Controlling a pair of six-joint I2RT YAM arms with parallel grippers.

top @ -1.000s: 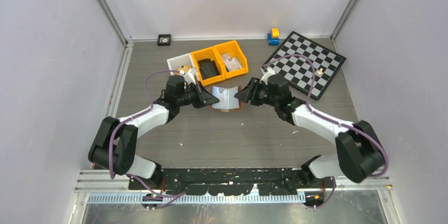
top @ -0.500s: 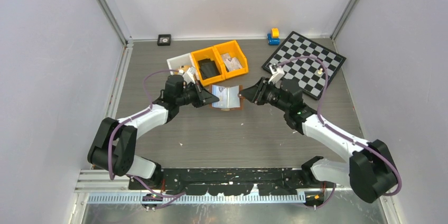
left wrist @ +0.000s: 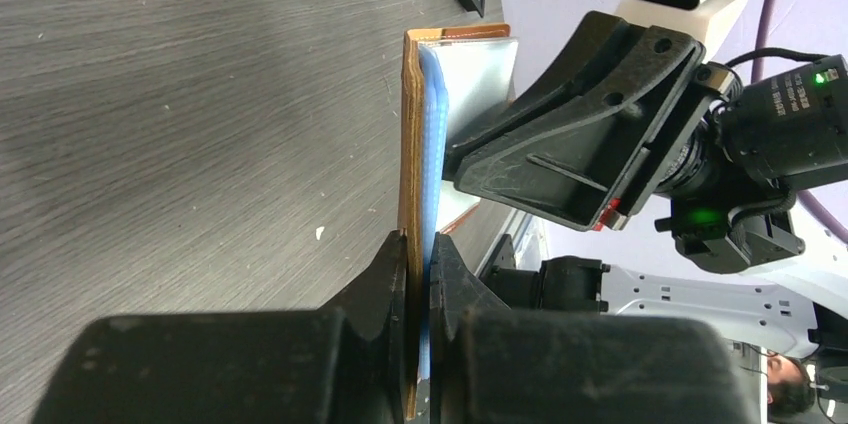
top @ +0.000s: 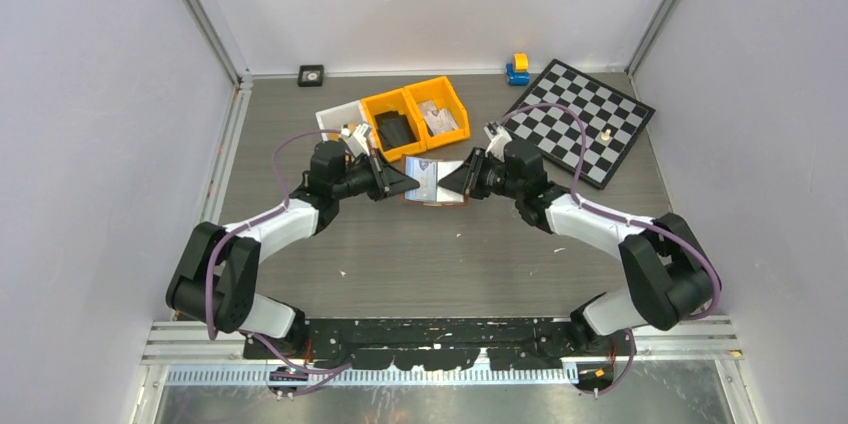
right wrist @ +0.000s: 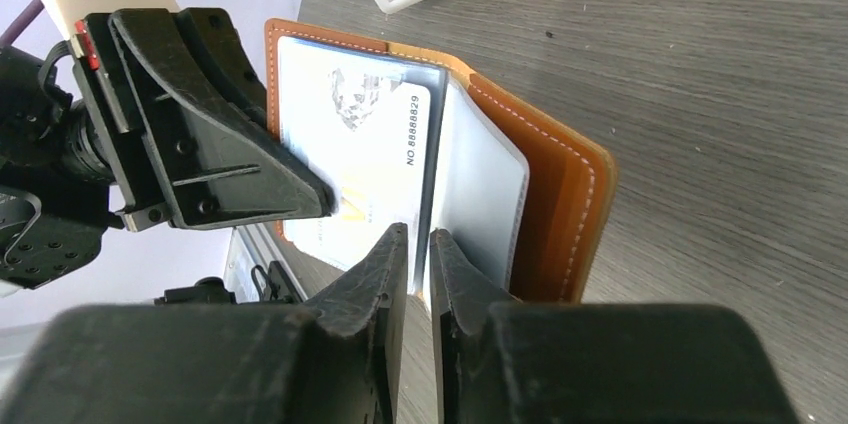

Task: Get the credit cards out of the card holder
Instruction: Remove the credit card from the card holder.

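From above, we see the card holder open between the two claws. It lies a little beyond the middle of the surface, toward the far edge, just on the near side of two orange bins. The left claw meets it from the left and the right claw from the right. From here we cannot tell how their fingers stand. A white bin sits left of the orange ones. A chessboard lies by the far right corner, with a blue and yellow toy at the far edge beside it.

At the left wrist, we see the left claw shut tight on the card holder's edge. The brown cover and the pale blue lining are both pinched between its fingers. The right claw comes in from the opposite side, against the clear sleeves.

At the right wrist, the card holder's brown cover spreads open above the grey surface. A whitish credit card with small dark print sits in the front sleeve. The right claw is narrow, leaving only a slit between its fingers, and it is at the card's lower corner. We cannot tell whether the sleeve's edge is between them. The left claw lies across the card's left side.
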